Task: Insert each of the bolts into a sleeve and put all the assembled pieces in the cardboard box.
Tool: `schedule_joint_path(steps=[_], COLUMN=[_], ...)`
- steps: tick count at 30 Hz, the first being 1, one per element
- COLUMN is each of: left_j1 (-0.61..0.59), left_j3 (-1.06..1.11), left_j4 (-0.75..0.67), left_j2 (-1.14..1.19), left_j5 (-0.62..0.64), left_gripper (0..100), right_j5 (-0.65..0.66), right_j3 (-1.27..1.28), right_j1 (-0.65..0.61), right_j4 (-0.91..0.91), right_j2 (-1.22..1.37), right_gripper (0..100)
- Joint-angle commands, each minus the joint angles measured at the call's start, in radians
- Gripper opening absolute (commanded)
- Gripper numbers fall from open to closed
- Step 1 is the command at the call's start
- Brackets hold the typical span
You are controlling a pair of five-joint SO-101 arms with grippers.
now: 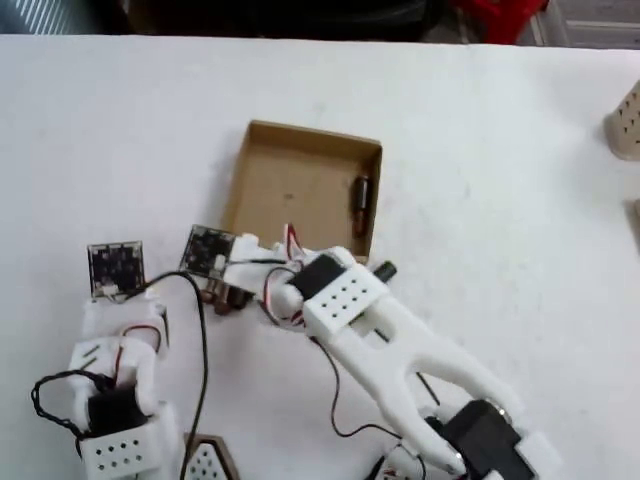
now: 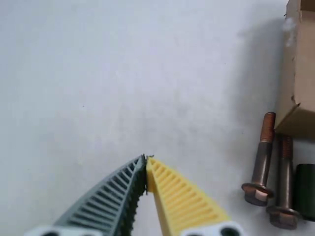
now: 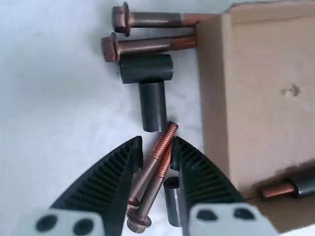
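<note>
The cardboard box (image 1: 300, 180) lies mid-table with one assembled bolt and sleeve (image 1: 360, 200) by its right wall. My right gripper (image 3: 157, 142) is open, low beside the box's near wall, its black fingers straddling two copper bolts (image 3: 150, 172) on the table. A dark sleeve (image 3: 172, 199) lies beside them. Past the fingertips lie two more sleeves (image 3: 152, 105) and two more bolts (image 3: 147, 46). My left gripper (image 2: 146, 160) is shut on nothing, over bare table left of those parts. Another sleeve (image 1: 383, 270) lies at the box's near right corner.
The right arm (image 1: 400, 350) crosses the table from the near right, trailing cables. A beige perforated block (image 1: 625, 125) stands at the far right edge, and a similar piece (image 1: 205, 462) sits at the near edge by the left arm (image 1: 115, 400).
</note>
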Motion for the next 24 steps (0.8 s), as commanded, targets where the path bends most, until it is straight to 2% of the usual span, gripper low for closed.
schedule_joint_path(steps=[1,4,14,19,24], left_j1=[-0.005,-0.005,-0.005,-0.005,-0.005], left_j3=[0.0,0.0,0.0,0.0,0.0], left_j4=[-0.002,-0.002,-0.002,-0.002,-0.002], left_j2=[-0.007,-0.007,-0.007,-0.007,-0.007], left_j5=[-0.009,-0.009,-0.009,-0.009,-0.009], left_gripper=[2,2,2,2,2], right_j5=[0.055,0.126,0.137,0.137,0.137], right_j3=[-0.06,-0.061,-0.19,-0.213,-0.222], right_j1=[-0.031,-0.045,-0.044,-0.039,-0.039], right_j4=[-0.036,-0.048,-0.048,-0.047,-0.054], right_j2=[0.051,0.104,0.265,0.315,0.325], right_gripper=[8.1,8.1,8.2,16.6,17.6])
